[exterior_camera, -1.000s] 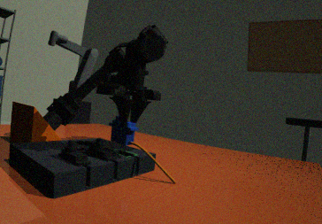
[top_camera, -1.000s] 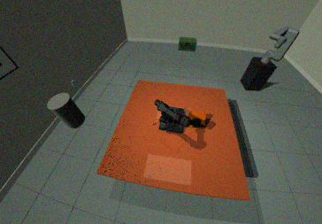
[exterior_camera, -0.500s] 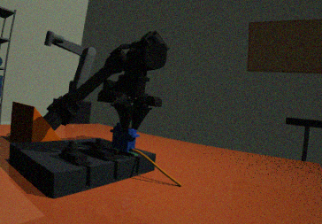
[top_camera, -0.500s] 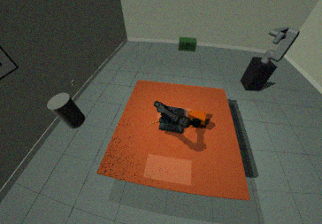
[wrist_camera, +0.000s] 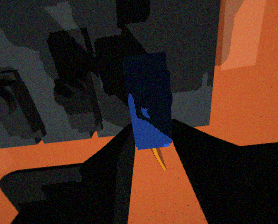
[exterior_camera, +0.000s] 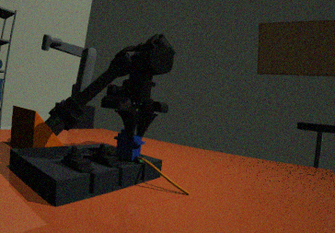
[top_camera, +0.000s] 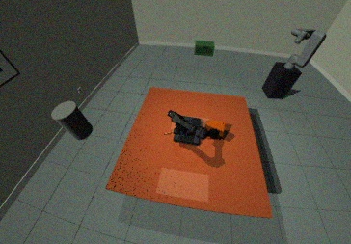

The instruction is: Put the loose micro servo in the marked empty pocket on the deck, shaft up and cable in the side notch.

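The blue micro servo (exterior_camera: 130, 146) (wrist_camera: 150, 131) is held upright between the fingertips of my gripper (exterior_camera: 134, 133) (wrist_camera: 151, 126), which is shut on it. Its lower end is at the top of the dark deck (exterior_camera: 34, 177) (wrist_camera: 195, 107) (top_camera: 193, 141), near the deck's right end in the exterior view. The blue body still sticks up above the deck. The pocket is hidden under the servo, and I cannot tell whether the servo's lower end is inside it. The orange-yellow cable (exterior_camera: 166, 177) (wrist_camera: 159, 159) (top_camera: 168, 133) runs out over the deck's edge and slopes down outside it.
Two dark servos (exterior_camera: 75, 158) (exterior_camera: 105, 155) sit in the deck beside the held one. An orange wedge-like block (exterior_camera: 42, 132) (top_camera: 215, 127) stands behind the deck, by the arm's base. A pale rectangle (top_camera: 183, 185) lies on the orange surface (top_camera: 140, 155). Another grey arm (top_camera: 310, 49) stands farther off.
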Robot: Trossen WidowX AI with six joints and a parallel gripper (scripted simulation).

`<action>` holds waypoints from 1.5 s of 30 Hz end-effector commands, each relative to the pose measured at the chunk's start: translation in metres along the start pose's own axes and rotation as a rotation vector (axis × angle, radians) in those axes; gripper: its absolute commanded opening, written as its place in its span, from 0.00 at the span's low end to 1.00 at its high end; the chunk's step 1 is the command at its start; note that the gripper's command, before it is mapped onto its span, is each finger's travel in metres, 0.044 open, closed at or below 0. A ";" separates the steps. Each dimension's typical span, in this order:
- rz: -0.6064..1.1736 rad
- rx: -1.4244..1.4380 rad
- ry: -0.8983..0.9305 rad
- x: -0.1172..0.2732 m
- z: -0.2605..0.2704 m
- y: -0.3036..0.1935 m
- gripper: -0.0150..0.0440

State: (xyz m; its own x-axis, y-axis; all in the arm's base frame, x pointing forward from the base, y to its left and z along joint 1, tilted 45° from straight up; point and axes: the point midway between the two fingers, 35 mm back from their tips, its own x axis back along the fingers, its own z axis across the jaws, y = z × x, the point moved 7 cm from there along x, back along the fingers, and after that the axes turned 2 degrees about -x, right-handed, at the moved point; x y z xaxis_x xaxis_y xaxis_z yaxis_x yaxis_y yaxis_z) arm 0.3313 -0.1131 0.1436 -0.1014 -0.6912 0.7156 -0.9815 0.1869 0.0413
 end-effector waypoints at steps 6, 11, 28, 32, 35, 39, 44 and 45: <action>0.007 -0.003 -0.004 -0.008 -0.001 0.000 0.25; 0.007 -0.003 -0.004 -0.014 -0.001 0.000 0.25; 0.007 -0.003 -0.005 -0.032 -0.001 0.000 0.25; 0.007 -0.003 -0.005 -0.036 -0.001 0.000 0.25; 0.007 -0.003 -0.005 -0.039 -0.001 0.000 0.25; 0.007 -0.003 -0.005 -0.043 -0.001 0.000 0.25; 0.007 -0.002 -0.005 -0.045 -0.001 0.000 0.30; 0.007 -0.002 -0.005 -0.044 0.000 0.000 0.34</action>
State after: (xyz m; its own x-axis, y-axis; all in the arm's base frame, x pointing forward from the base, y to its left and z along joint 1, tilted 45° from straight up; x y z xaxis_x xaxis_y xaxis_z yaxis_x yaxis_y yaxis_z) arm 0.3361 -0.0820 0.1123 -0.1038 -0.6915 0.7148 -0.9815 0.1876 0.0390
